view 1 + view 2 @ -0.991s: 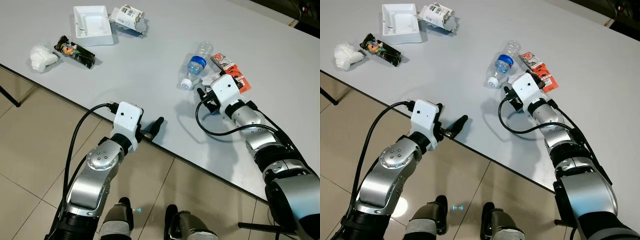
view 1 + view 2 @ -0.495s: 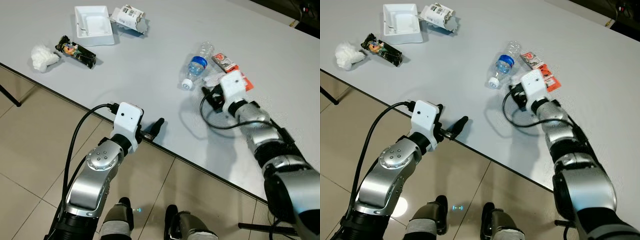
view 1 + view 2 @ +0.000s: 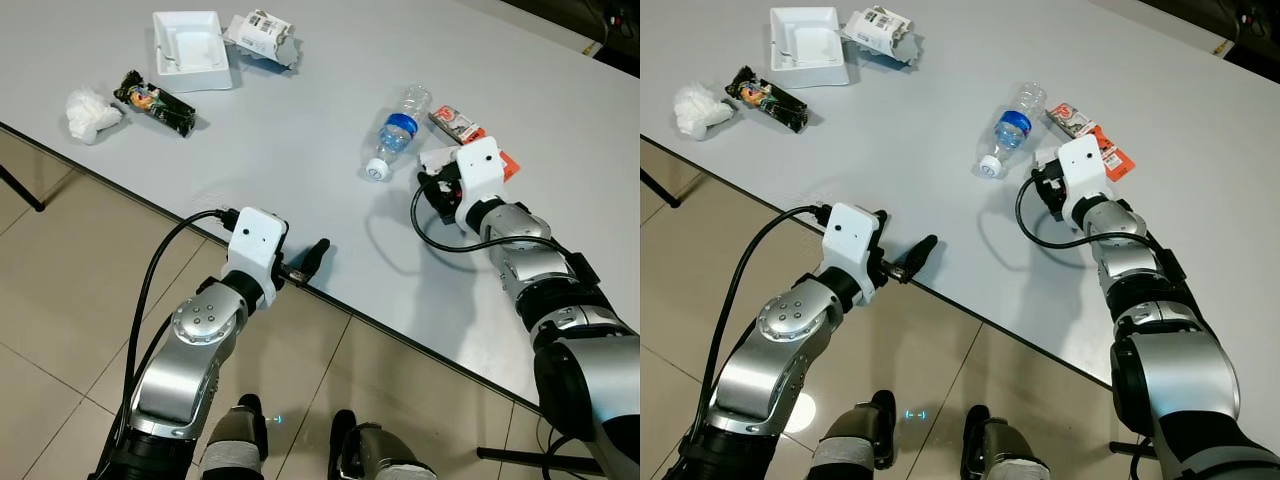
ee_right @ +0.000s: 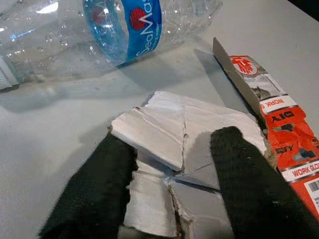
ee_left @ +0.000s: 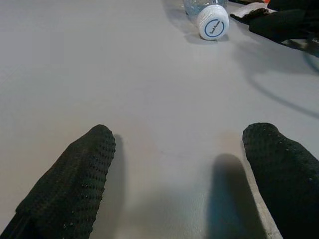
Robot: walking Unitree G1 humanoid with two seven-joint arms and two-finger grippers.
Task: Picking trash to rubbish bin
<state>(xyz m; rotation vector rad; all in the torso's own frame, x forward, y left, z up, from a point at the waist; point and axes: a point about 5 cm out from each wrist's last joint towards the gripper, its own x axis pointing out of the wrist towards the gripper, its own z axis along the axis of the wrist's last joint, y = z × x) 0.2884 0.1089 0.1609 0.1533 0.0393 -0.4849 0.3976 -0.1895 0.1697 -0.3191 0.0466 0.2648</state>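
Note:
A clear plastic bottle [image 3: 398, 130] with a blue label lies on the grey table [image 3: 300, 150]. To its right, an orange packet [image 3: 462, 122] lies flat. Between them is a torn white card [image 4: 169, 134], with my right gripper [image 3: 430, 185] still partly open over it. One black finger [image 4: 94, 194] presses its edge and the other rests on its top. The card lies low on the table. My left gripper [image 3: 312, 255] stands open at the table's near edge, with nothing between its fingers [image 5: 70, 184].
At the far left of the table lie a white tray [image 3: 187, 50], a crushed carton [image 3: 258, 35], a black snack wrapper [image 3: 152, 101] and a white tissue [image 3: 88, 108]. The table's near edge runs diagonally above a tiled floor [image 3: 60, 330].
My right gripper has swung to the right, away from the bottle's cap, and partly closed over the white card, which shifted slightly right. The left arm has stayed put.

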